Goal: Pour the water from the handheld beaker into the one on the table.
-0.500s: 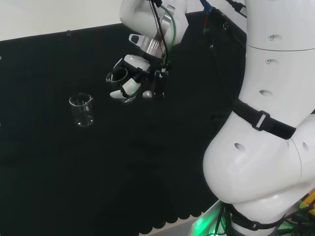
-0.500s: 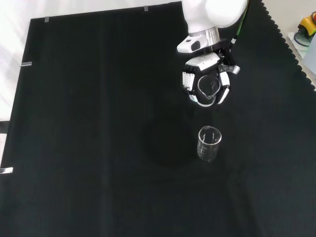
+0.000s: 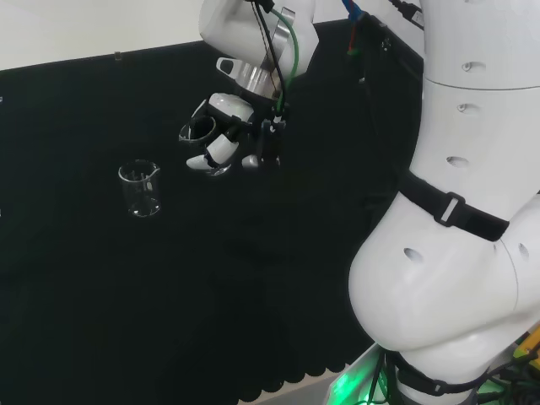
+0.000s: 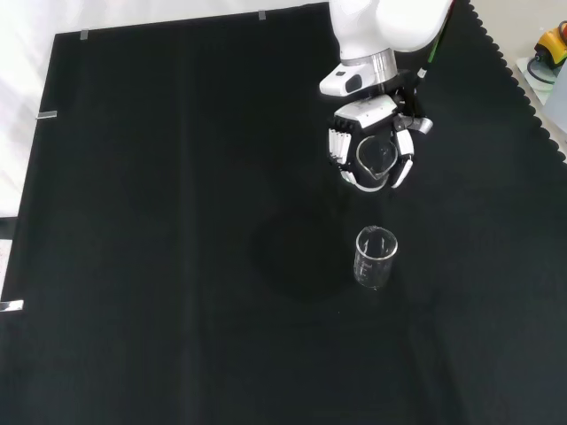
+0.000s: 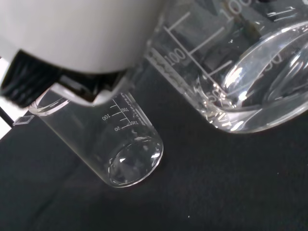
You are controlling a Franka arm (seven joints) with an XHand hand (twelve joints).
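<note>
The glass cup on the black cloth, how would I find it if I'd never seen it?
Find the big black cloth, then the robot's hand coming in from the top of the front view. Just below it stands a clear beaker. It sits upright on the cloth by itself, while the other beaker is held in the hand.

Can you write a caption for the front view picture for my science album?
The hand holds a clear beaker above the cloth, near the beaker on the table.
</note>
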